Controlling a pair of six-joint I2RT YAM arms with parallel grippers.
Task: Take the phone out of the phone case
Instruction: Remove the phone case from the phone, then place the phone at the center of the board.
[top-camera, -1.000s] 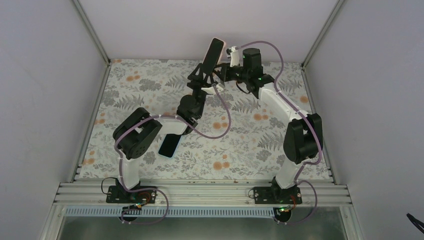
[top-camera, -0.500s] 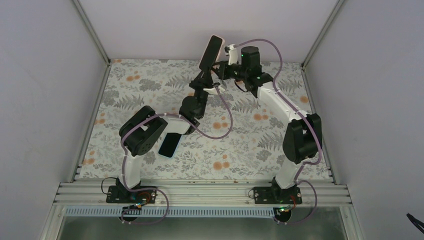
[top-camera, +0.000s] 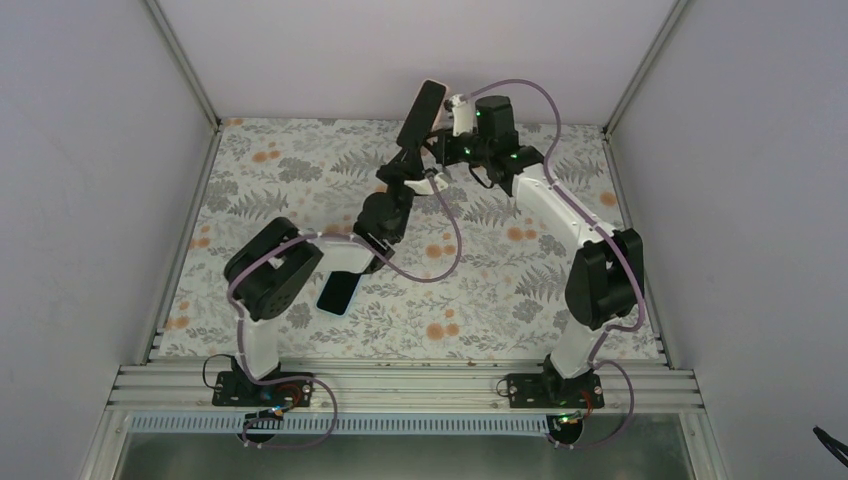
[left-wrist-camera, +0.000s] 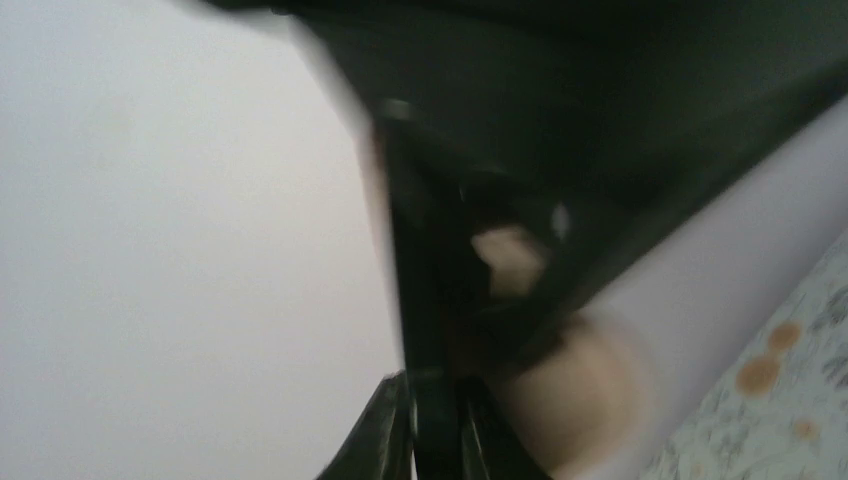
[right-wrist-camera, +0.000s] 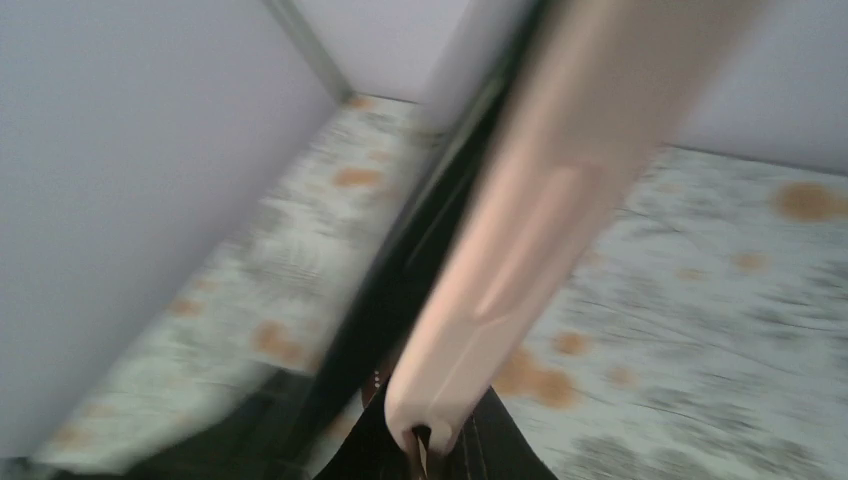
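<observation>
Holding the phone (top-camera: 420, 113) aloft over the far desk (top-camera: 500, 290), the left gripper (left-wrist-camera: 430, 425) looks clenched on its lower end; the right gripper (right-wrist-camera: 425, 442) pinches the pink phone case (right-wrist-camera: 560, 170) by its rim; peel that rim off slowly, with the left grasp firm.

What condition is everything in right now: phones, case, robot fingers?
phone: raised off the table, tilted, screen dark.
pink case: on that phone, edge pinched.
left fingers: closed on the phone.
right fingers: closed on the pink case.
second phone: flat on the table, screen dark.
</observation>
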